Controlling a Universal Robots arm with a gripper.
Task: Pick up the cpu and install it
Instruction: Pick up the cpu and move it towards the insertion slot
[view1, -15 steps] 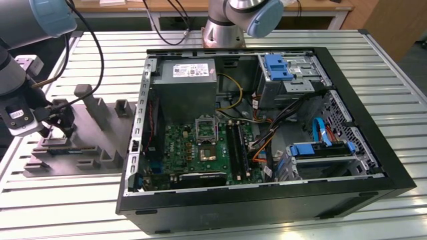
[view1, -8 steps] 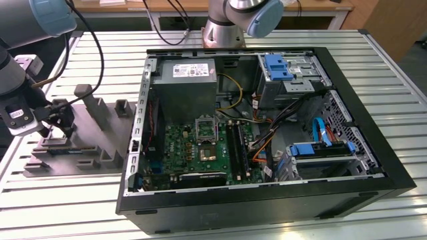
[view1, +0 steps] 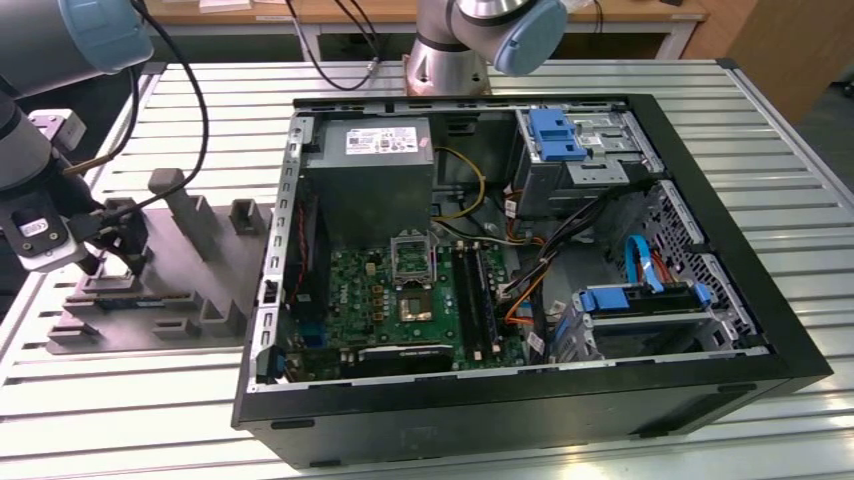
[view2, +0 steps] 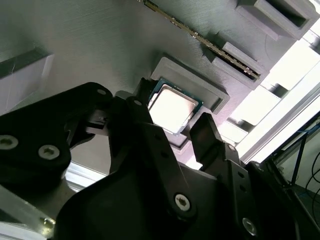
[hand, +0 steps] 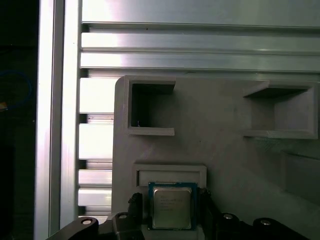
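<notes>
The cpu (view2: 172, 107) is a small square chip with a pale silver top and a thin dark rim. It lies flat in a shallow pocket of the grey plastic block (hand: 225, 150). My gripper (hand: 170, 207) is lowered over it, one black finger (view2: 137, 117) on each side and close to its edges. The jaws look slightly apart from the chip, so I read them as open. In the exterior view my gripper (view1: 114, 262) stands on the block (view1: 174, 290) at the exterior view's left. The motherboard's socket (view1: 411, 300) sits uncovered inside the open computer case (view1: 747, 330).
The block carries upright posts (view1: 171, 190) and rectangular pockets (hand: 150, 107) around my gripper. A second robot arm's base (view1: 447, 60) stands behind the case. Cables, a power supply (view1: 380, 170) and blue drive brackets (view1: 641, 300) fill the case. The table is slatted aluminium (view1: 120, 410).
</notes>
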